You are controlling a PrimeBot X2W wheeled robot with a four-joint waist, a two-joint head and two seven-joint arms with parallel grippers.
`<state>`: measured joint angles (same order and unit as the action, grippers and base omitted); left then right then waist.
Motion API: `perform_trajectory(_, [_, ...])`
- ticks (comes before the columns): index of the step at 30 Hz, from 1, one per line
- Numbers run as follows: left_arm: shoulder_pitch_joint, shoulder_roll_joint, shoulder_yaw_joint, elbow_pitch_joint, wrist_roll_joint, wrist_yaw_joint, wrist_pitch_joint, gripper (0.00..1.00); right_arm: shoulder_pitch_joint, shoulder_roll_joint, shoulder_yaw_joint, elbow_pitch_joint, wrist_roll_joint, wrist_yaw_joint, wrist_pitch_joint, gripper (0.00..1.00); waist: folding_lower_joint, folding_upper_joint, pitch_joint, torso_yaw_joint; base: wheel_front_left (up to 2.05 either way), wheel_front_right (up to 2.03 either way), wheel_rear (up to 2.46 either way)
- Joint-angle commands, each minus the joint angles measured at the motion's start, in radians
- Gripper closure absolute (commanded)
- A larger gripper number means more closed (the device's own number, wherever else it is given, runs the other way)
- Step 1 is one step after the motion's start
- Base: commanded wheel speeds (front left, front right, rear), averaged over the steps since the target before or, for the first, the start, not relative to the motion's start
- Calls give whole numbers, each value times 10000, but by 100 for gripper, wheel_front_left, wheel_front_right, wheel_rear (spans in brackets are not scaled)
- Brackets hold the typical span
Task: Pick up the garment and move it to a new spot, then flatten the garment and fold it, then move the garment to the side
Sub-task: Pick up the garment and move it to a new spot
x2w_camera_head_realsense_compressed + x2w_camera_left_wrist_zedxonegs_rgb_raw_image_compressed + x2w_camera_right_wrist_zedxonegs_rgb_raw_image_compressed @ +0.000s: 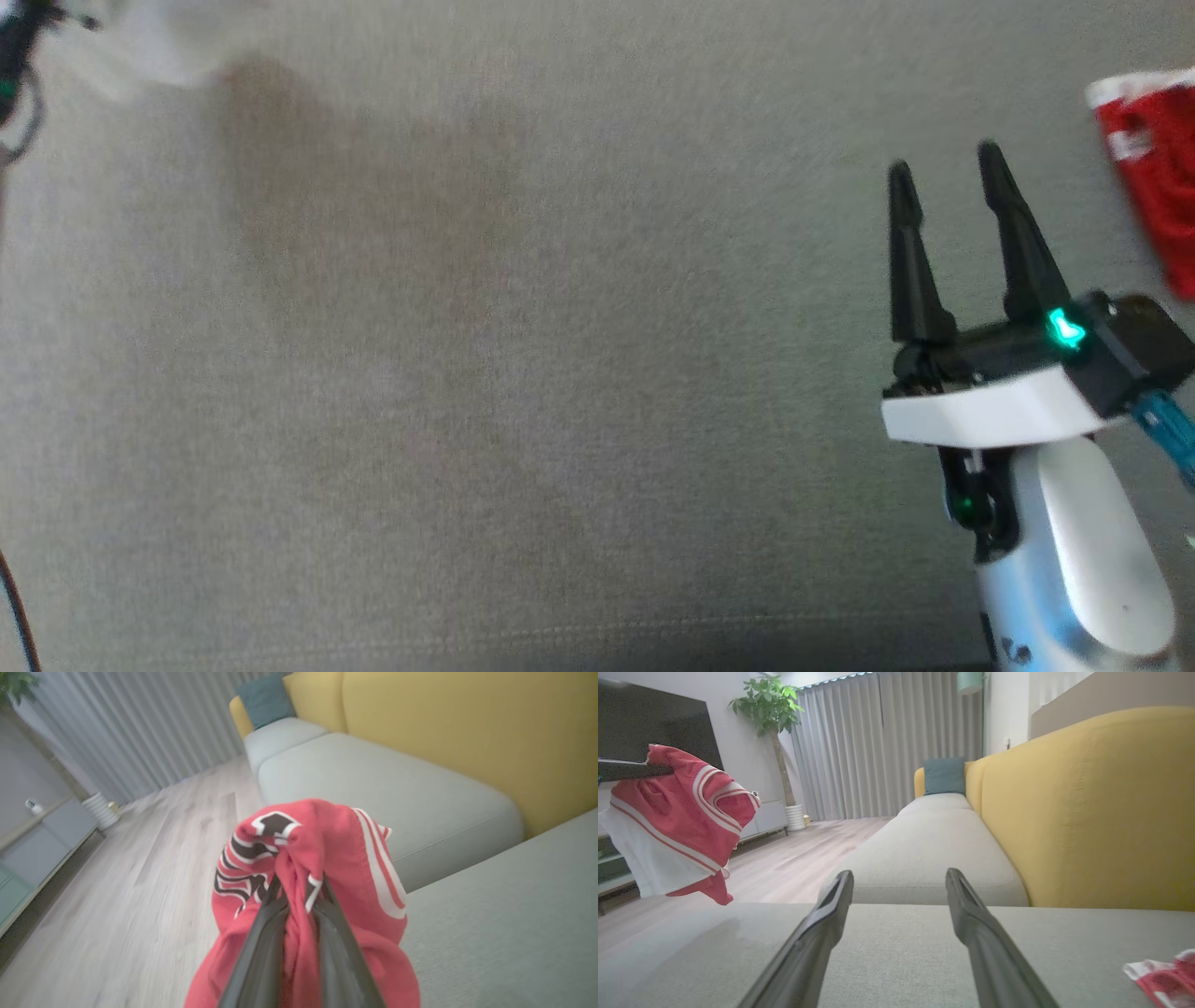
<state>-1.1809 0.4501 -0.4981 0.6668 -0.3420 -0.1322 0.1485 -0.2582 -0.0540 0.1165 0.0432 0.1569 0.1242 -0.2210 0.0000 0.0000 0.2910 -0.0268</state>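
- The garment (pixel 322 844), a red jersey with white sleeves and striped trim, hangs bunched in the air, clear of the grey sofa seat (pixel 485 392). In the right wrist view, the garment (pixel 677 812) is off to the left near the seat's edge, with wooden floor (pixel 798 854) beyond it.
- The left gripper (pixel 299 884) is pinched almost closed on a fold of the red cloth. The crumpled black, white-edged print sits just above its fingertips (pixel 276 887).
- The right gripper (pixel 945 163) is spread wide and grips nothing. It hovers low over the seat, well apart from the garment.
- A pair of red shorts with a white waistband (pixel 1153 149) lies on the seat to the right of the right gripper. They are not the piece being handled.
- Done, as far as I can judge: the pick-up. The cloth is off the cushion and its weight hangs from the one gripper.
- In hand: the carry to a new spot. The garment is not yet set down anywhere.
- Left to do: laying it on the seat, flattening it, folding it, and moving the folded piece to the side. That puts the task in its early part.
- The broad bare stretch of seat in front of the robot looks like enough room for spreading. The jersey is so crumpled that the free right gripper will probably be needed to pull it flat.
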Motion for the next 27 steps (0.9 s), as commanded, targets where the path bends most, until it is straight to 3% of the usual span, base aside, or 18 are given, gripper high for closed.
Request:
perform_trajectory(1, [-338, 619, 191, -505, -111, 18, 43, 100, -58, 38, 130, -300, 72, 65, -104, 0, 0, 0, -727, -344, 0, 0, 0])
perform_trajectory(7, [193, 330, -862, -2456, -1061, 17, 309, 100, 313, 38, -250, 29, 293, 65, -252, 0, 0, 0, -1539, -756, 0, 0, 0])
perform_trajectory(15, [2048, -1179, -1830, -4116, -1765, 228, 203, 100, 559, 38, -165, 131, 520, 65, -333, 0, 0, 0, -1632, -1253, 0, 0, 0])
perform_trajectory(20, [3521, -1774, -2380, -3771, -1916, 576, -177, 100, 480, 38, 7, 140, 648, 65, -363, 0, 0, 0, -1311, -1572, 0, 0, 0])
perform_trajectory(27, [4381, -2124, -2339, -1669, -1869, 1176, -1453, 100, 192, 38, 309, 275, 804, 65, -394, 0, 0, 0, -769, -1972, 0, 0, 0])
